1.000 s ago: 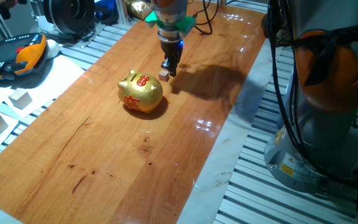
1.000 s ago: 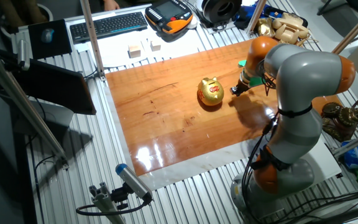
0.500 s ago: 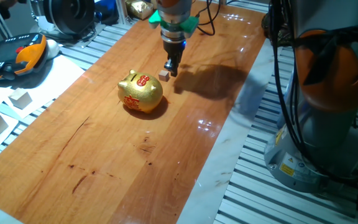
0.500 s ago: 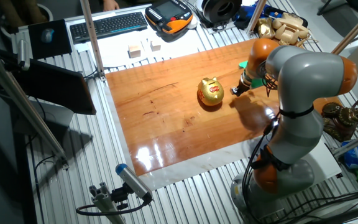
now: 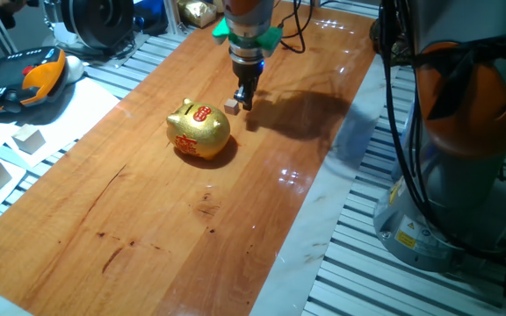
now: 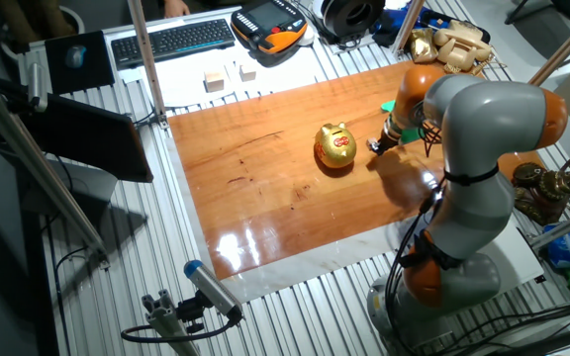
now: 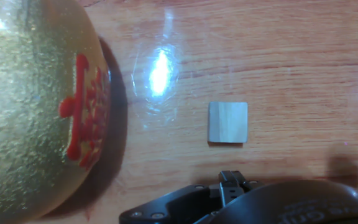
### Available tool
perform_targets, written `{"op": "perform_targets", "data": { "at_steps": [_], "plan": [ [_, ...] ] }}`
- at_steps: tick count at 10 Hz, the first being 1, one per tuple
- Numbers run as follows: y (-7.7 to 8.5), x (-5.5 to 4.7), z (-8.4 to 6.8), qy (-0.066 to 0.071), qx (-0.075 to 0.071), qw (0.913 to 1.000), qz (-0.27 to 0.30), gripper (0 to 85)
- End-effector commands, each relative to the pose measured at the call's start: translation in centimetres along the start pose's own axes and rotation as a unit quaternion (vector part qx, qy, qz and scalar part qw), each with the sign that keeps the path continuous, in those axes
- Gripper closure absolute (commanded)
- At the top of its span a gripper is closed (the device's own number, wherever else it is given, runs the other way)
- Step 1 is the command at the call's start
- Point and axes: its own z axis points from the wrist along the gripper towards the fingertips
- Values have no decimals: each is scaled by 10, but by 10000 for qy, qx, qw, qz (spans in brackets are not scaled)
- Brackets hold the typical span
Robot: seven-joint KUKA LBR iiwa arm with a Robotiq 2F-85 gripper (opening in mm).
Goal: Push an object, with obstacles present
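The arm (image 6: 483, 129) was silver-grey with orange joints, black cables alongside, a green collar above the dark claw (image 5: 245, 95).

You get bright, uneven overhead light in all three views. White glare patches sit on the glossy surface (image 5: 262, 202) at twelve and four o'clock in one fixed view. The arm's soft shadow (image 5: 301, 114) falls toward three o'clock. In the hand view, the piggy bank (image 7: 33, 106) at nine o'clock looks soft and grainy; the cube (image 7: 227, 122) is sharper.
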Motion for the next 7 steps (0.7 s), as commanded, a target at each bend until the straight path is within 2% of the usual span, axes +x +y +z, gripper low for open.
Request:
{"op": "perform_targets", "data": {
  "at_steps": [1, 3, 7],
  "plan": [
    [0, -1, 1, -10, -10, 10000, -3, 850],
    [3, -5, -1, -24, 7, 10000, -19, 850],
    [1, -10, 4, -83, 35, 9999, -113, 850]
  ]
}}
